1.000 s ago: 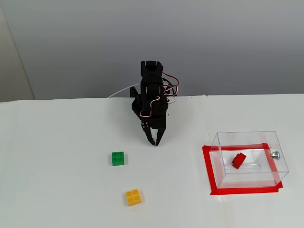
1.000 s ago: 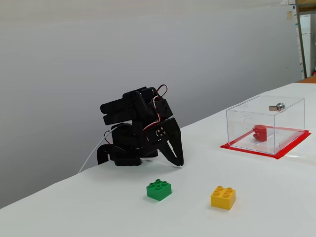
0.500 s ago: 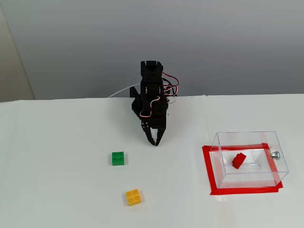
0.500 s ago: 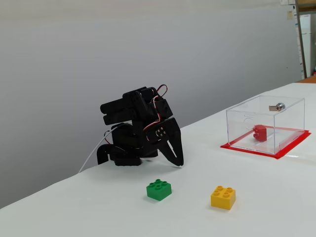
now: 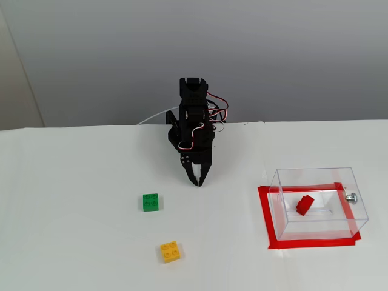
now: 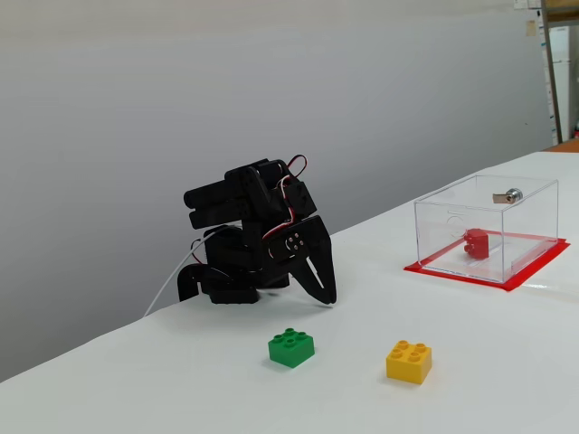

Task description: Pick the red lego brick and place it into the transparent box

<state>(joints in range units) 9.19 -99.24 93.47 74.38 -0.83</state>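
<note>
Inspecting both fixed views, we find the small bright red square plastic lego brick (image 5: 305, 205) lying inside the clear plastic rectangular transparent box (image 5: 317, 202), tilted on an edge rather than flat on its base. In a fixed view from the side it shows again (image 6: 476, 243) behind the box's near wall (image 6: 452, 242). The box stands within a rectangle of red tape (image 5: 265, 214) stuck to the white table (image 5: 79, 230), and a small silver knob (image 5: 351, 197) sits on its right-hand wall as the higher fixed view shows it.

We note the black arm (image 5: 193, 121) folded low at the back of the table, with red and white wires looping over its joints. Its black two-finger gripper (image 5: 197, 181) points down toward the table surface, tips drawn together with nothing between them; we judge it closed and empty. In a fixed view from the side (image 6: 327, 298) the tips hang just above or on the table; we cannot tell which.

A green square plastic brick (image 5: 150, 202) rests on the table, left of and nearer the camera than the gripper in the higher view. A yellow square plastic brick (image 5: 170, 251) lies nearer still, apart from the green one. Both are well apart from the box.
</note>
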